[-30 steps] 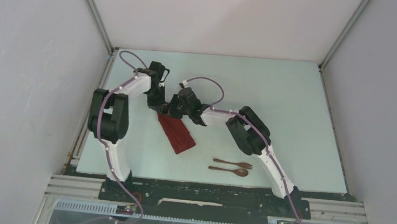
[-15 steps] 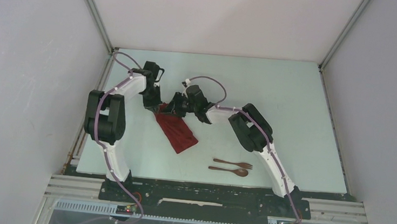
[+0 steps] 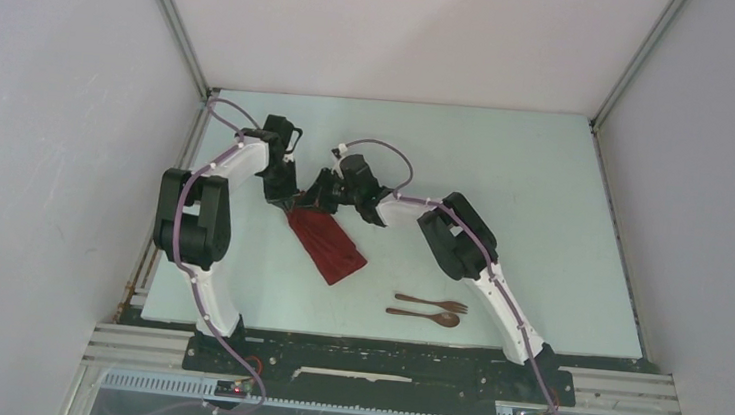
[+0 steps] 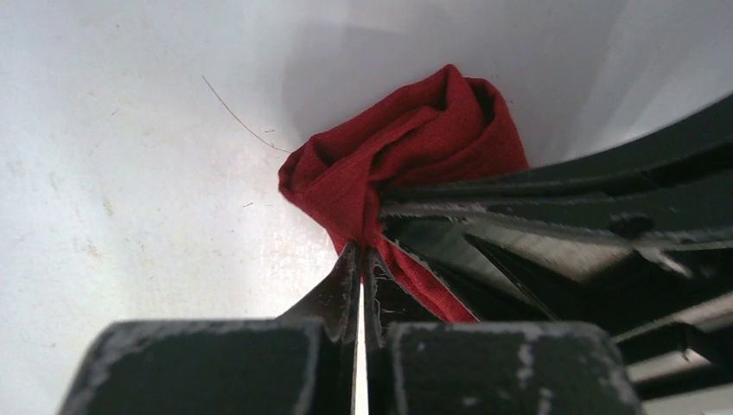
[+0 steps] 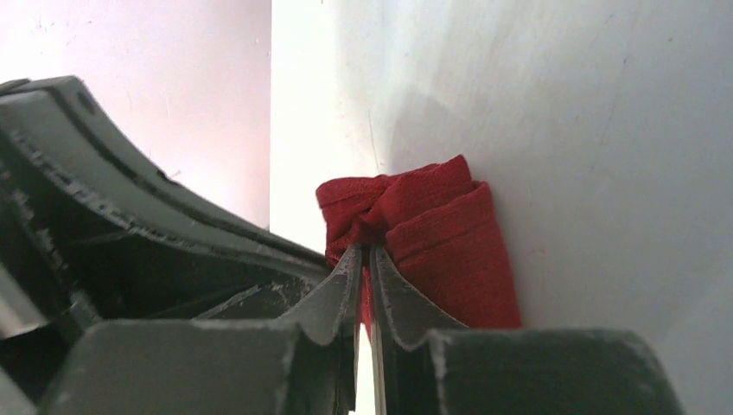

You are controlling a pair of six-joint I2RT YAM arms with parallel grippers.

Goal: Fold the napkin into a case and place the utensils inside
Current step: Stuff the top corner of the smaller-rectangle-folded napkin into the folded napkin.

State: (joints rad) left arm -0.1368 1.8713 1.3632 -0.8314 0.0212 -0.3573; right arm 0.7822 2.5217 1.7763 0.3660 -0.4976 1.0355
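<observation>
Napkin (image 3: 330, 249): folded red strip, overhead view; wrist views alone show its bunched end pinched tight by left gripper (image 4: 360, 272) and right gripper (image 5: 363, 264). Fork (image 3: 432, 303), spoon (image 3: 424, 316): overhead only, close together.

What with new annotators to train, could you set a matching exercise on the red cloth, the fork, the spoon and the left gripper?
Things:
1 napkin
2 fork
3 spoon
4 left gripper

States:
A shut on red cloth
B lower of the pair in the top view
C folded strip, lying aslant
D upper of the pair in the top view

Pairs: 1-C, 2-D, 3-B, 4-A
</observation>
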